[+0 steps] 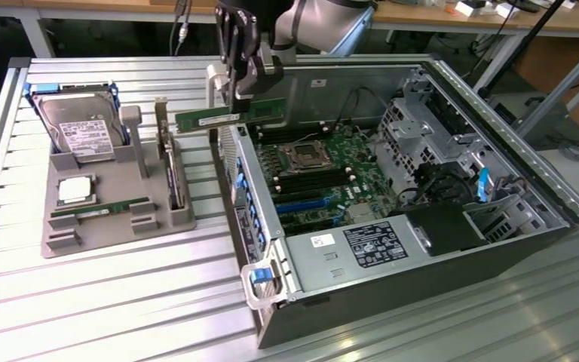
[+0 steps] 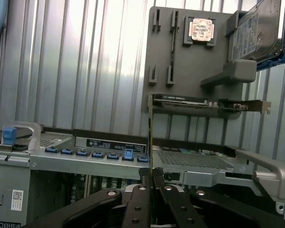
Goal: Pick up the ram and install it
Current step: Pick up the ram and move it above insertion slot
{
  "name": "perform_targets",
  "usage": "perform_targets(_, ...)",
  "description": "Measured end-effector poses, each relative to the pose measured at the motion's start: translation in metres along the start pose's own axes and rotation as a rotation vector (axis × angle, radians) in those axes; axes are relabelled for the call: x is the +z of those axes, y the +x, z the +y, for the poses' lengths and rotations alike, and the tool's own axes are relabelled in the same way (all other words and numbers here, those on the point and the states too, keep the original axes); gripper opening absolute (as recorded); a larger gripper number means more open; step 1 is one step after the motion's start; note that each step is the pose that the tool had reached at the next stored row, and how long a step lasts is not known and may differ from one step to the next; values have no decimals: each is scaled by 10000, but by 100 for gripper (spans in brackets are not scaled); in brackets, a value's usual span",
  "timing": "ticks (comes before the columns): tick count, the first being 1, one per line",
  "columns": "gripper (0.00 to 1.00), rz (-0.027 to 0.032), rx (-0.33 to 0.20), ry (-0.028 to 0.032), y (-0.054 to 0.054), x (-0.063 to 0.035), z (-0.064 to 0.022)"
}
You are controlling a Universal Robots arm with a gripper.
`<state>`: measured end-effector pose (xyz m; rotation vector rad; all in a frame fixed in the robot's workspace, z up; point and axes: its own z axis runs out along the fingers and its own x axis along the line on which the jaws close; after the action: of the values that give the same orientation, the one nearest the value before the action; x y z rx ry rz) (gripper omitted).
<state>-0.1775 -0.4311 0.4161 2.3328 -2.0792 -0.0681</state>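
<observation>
The tool point(image 1: 243, 89) gripped the ram point(image 1: 204, 119) above the open computer case's point(image 1: 390, 302) rim, near the grey holder point(image 1: 118, 181) on the table point(image 1: 118, 302).

Ribbed metal counter point(image 1: 99, 302)
A grey parts holder point(image 1: 118, 181) and an open computer case point(image 1: 315, 279) are set side by side on it.
</observation>
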Motion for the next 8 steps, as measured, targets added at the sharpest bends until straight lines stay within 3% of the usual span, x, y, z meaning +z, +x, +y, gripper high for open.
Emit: perform_targets(8, 13, 2, 0, -1, 19, -8, -170)
